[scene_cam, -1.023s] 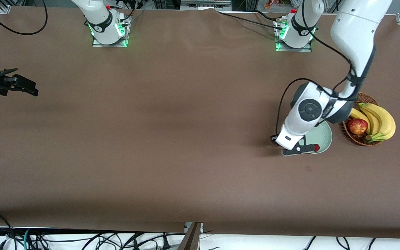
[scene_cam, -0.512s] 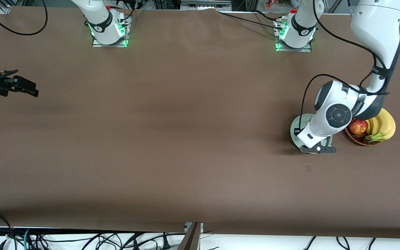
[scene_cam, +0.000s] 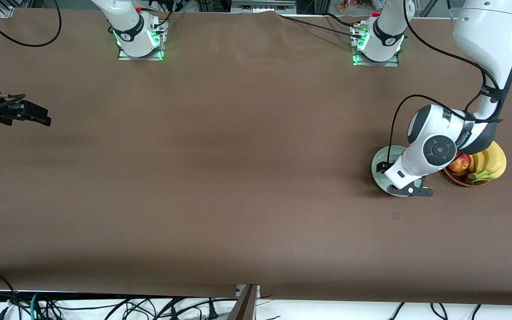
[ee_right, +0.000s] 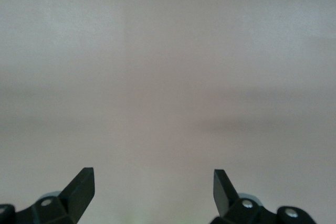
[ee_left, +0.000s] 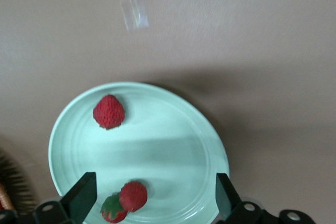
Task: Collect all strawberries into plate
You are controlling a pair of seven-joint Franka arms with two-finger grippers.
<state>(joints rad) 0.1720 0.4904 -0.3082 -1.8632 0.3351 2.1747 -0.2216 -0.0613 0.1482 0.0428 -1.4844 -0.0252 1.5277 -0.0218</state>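
The pale mint-green plate (ee_left: 173,145) lies on the brown table beside the wicker basket; in the front view only part of its rim (scene_cam: 378,162) shows under the left arm. Three strawberries lie in it: one (ee_left: 109,112) alone, and two touching, one (ee_left: 133,196) red side up and one (ee_left: 113,209) with its green top showing. My left gripper (ee_left: 153,195) is open and empty over the plate, its fingers either side of the two touching berries. My right gripper (ee_right: 153,188) is open and empty over bare table at the right arm's end (scene_cam: 29,115), waiting.
A brown wicker basket (scene_cam: 460,178) with a red apple (scene_cam: 459,162) and bananas (scene_cam: 489,162) stands beside the plate, toward the left arm's end of the table. The left arm's wrist covers part of it.
My left gripper carried a strawberry over the plate toward the basket, then opened; the berry now lies in the plate. The right arm has barely moved.
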